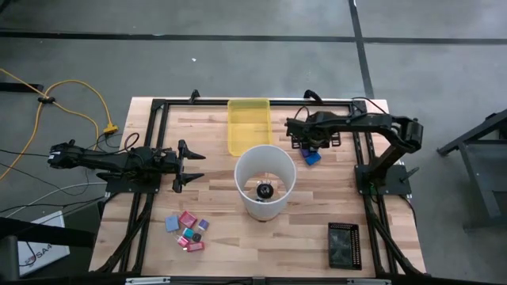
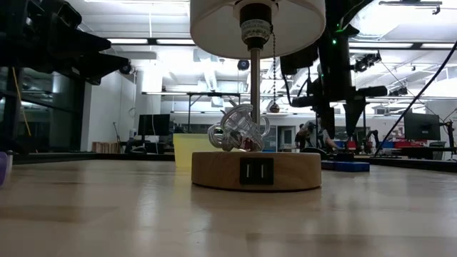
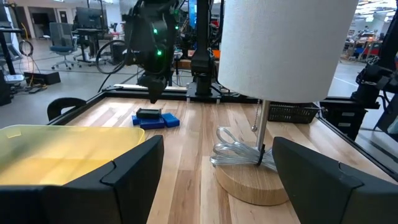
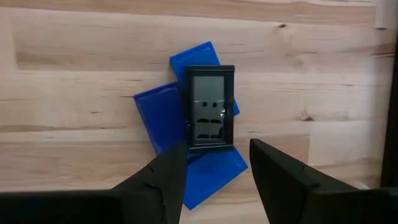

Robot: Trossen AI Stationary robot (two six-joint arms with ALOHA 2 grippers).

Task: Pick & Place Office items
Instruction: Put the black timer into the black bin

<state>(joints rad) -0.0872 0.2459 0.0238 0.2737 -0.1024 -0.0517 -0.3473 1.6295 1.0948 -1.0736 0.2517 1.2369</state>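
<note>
The right gripper [image 4: 217,171] hung with its jaws part-spread and empty, directly above a small black digital display lying on three overlapping blue pads [image 4: 165,121] on the worktop [image 4: 74,74], beside the yellow tray [image 1: 249,125]. To grip cleanly, I judged it should drop straight, straddling the display's narrow sides. The left gripper [image 1: 188,164] waited wide open, left of the white lamp [image 1: 264,180]; coloured pieces [image 1: 188,230] lay near the front.

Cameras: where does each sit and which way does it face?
High: overhead, straight down on table; left arm, right arm show.
Low: tabletop height, level at lamp base; right arm behind.
Left wrist: past open left pincer toward lamp, yellow tray.
Right wrist: down past right pincer onto blue pieces, black gadget.
Shared: lamp in first three.
</note>
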